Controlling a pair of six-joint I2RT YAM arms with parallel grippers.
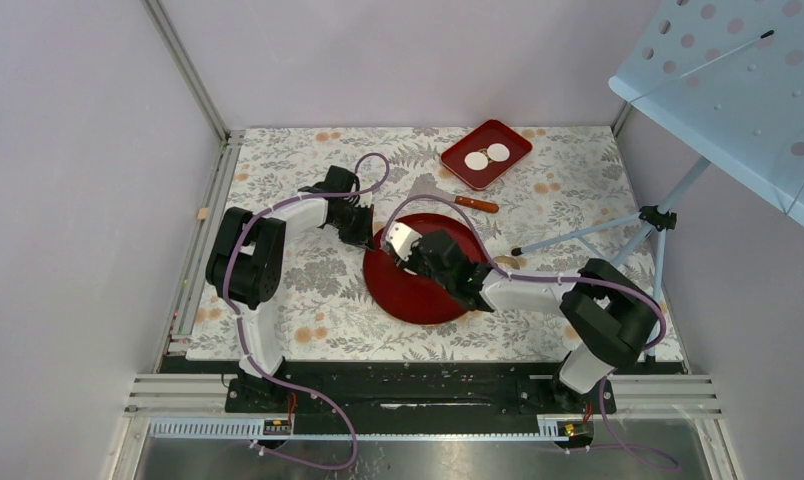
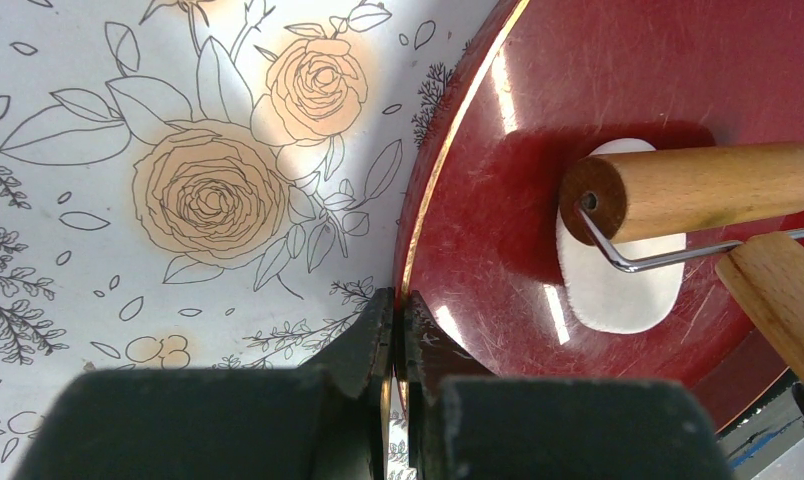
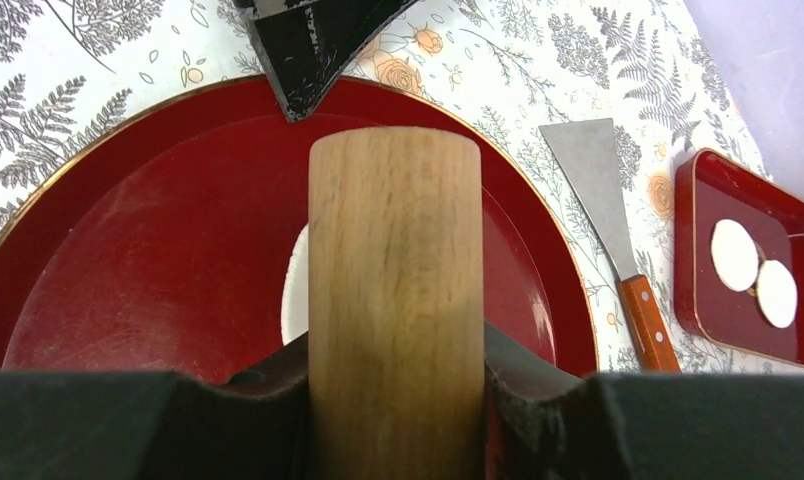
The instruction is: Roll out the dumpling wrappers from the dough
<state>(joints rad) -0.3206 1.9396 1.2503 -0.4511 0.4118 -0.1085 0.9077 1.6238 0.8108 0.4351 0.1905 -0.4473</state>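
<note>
Pinning the plate (image 2: 448, 150) rim with the left gripper (image 2: 396, 340) clamped on it, probably to stop sliding, while the right gripper (image 3: 396, 375) grips the roller handle (image 3: 396, 250), its drum (image 2: 698, 190) on the dough (image 2: 618, 290) mid-plate.

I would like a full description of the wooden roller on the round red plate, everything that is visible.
The roller is pale, unpainted wood: a short cylindrical drum on a bent wire axle, joined to a wooden handle. The drum lies on its side across the flattened white dough on the round red plate. The right end effector is shut around the handle.
</note>
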